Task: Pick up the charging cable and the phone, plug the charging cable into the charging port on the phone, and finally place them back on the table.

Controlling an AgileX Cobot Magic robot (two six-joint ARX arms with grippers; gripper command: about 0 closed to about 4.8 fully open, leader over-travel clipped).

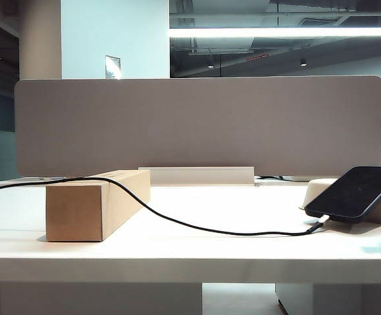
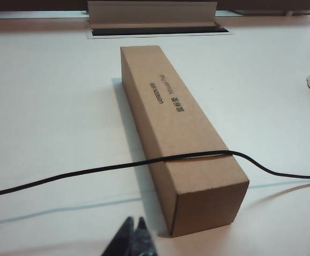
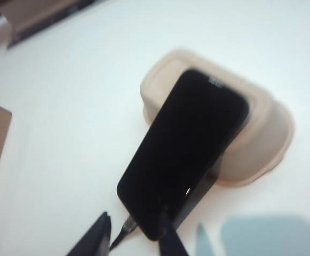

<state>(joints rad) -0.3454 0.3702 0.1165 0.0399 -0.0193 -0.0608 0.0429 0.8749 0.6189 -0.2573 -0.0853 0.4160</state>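
Note:
The black phone (image 1: 360, 191) leans screen-up against a beige tray, its low end on the white table (image 1: 210, 249). The black charging cable (image 1: 177, 223) runs over the cardboard box and its plug sits in the charging port (image 1: 322, 216) on the phone's low short edge. In the right wrist view the phone (image 3: 189, 144) and plug (image 3: 127, 226) lie below my right gripper (image 3: 135, 214), whose fingers stand apart and hold nothing. My left gripper (image 2: 133, 220) is shut and empty, just short of the box's near end, with the cable (image 2: 90, 172) crossing ahead of it. Neither gripper shows fully in the exterior view.
A long cardboard box (image 1: 92, 203) lies on the left half of the table. The beige tray (image 3: 261, 138) stands at the right. A grey divider panel (image 1: 197, 125) closes off the back, with a cable slot (image 2: 155, 21) at its foot.

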